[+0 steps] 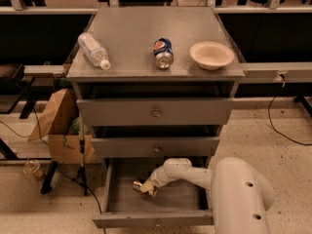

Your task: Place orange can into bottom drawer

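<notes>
The bottom drawer (114,199) is pulled open below two shut knobbed drawers. The orange can (143,188) is inside it, low over the tray's left-middle, lying tilted. My gripper (147,185) reaches down into the drawer from the right on a white arm and is at the can; a finger covers the can's middle. I cannot tell if the can rests on the drawer floor.
On the cabinet top (136,57) lie a clear plastic bottle (93,50), a blue Pepsi can (163,52) and a cream bowl (211,55). A cardboard box (58,126) and a stand with cables are at the left of the cabinet. My white arm housing (241,199) fills the lower right.
</notes>
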`<state>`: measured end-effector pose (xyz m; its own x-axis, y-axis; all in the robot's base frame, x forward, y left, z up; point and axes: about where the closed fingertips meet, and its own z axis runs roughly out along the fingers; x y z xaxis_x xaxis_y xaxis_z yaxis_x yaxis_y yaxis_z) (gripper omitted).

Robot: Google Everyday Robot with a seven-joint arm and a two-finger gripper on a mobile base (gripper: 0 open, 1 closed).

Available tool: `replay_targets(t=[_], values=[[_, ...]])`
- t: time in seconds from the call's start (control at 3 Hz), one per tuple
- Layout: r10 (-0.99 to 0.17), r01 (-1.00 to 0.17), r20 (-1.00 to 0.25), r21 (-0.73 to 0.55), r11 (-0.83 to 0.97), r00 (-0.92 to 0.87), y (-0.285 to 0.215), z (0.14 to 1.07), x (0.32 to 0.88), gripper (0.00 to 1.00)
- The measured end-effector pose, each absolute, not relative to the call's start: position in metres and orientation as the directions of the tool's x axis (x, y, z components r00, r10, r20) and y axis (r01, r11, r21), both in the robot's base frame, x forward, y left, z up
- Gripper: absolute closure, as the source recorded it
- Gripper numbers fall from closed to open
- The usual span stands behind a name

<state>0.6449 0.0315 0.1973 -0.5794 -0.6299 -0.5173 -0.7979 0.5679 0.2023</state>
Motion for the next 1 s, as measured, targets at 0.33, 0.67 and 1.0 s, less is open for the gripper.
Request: replay_targets(t=[0.33, 0.67, 1.0], values=[[-0.624, -0.796, -0.518, 0.220, 0.564, -0.585, 0.0280, 0.1874, 0.6377, 0.75], [-0.612, -0.796, -0.529, 0.243, 0.555, -0.588, 0.0276, 0.1813, 0.6316, 0.50], [-0.612, -0.797, -0.530, 0.244, 0.552, -0.586, 0.0279, 0.1808, 0.6311, 0.20]])
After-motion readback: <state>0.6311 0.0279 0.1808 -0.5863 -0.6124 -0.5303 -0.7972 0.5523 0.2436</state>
